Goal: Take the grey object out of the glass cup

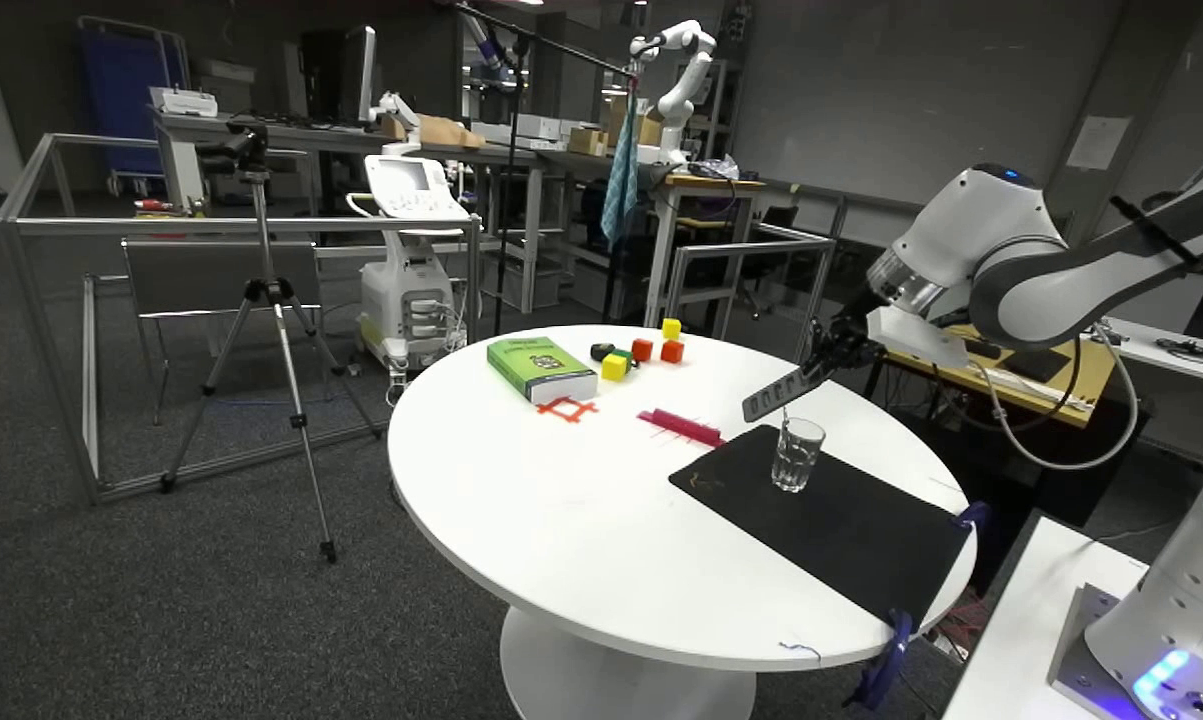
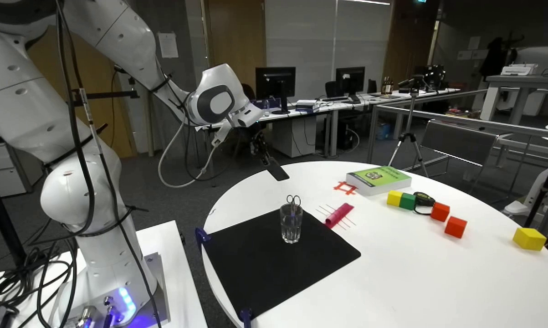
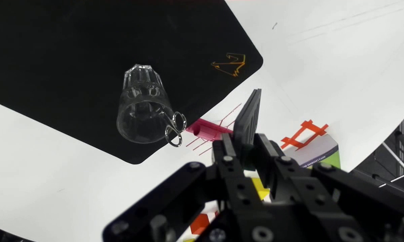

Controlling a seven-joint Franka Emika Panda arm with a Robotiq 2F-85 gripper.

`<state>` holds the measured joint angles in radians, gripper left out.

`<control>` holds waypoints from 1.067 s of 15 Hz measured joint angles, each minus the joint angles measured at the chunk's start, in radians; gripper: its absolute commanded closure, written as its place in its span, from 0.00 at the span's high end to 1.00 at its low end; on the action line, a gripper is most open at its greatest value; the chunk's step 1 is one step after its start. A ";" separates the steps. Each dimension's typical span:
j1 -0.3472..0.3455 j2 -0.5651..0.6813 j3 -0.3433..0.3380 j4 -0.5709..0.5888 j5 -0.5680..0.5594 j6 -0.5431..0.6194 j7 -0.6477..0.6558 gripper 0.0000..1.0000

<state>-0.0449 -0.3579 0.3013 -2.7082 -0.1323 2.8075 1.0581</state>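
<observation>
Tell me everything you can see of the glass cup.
The glass cup is a clear, colourless tumbler that looks like glass, with a round open rim, a smooth upper wall and facets toward the base. It stands upright on the black mat, inside its edges. A scissors-like metallic tool stands in it, seemingly leaning on the rim, its two ring handles sticking out above. Nothing else is seen touching the cup; the pincer is apart from it.

ok so the round white worktop (image 1: 551, 500) has a chunky green book (image 2: 378, 179) on it, a red hash-shaped thing (image 2: 345, 185) right beside that, a spiky pink roll (image 2: 339, 215), two red blocks (image 2: 440, 212), two yellow blocks (image 2: 529, 239), one green block (image 2: 408, 201), and a black mat (image 2: 274, 264) with blue clamps (image 2: 202, 236) at two corners. Tripod (image 1: 272, 291) too.
</observation>
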 measured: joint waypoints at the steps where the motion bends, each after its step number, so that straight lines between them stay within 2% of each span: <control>1: -0.014 0.007 0.011 -0.005 -0.002 0.026 0.013 0.21; 6: -0.034 0.013 0.025 -0.010 -0.003 0.043 0.023 0.21; 7: -0.034 0.013 0.025 -0.010 -0.003 0.043 0.023 0.05; 10: -0.034 0.014 0.025 -0.010 -0.001 0.042 0.026 0.05; 13: -0.044 0.022 0.037 -0.022 0.001 0.092 0.133 0.05; 16: -0.076 0.045 0.075 -0.064 0.001 0.223 0.289 0.05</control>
<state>-0.1207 -0.3130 0.3763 -2.7719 -0.1310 3.0306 1.3470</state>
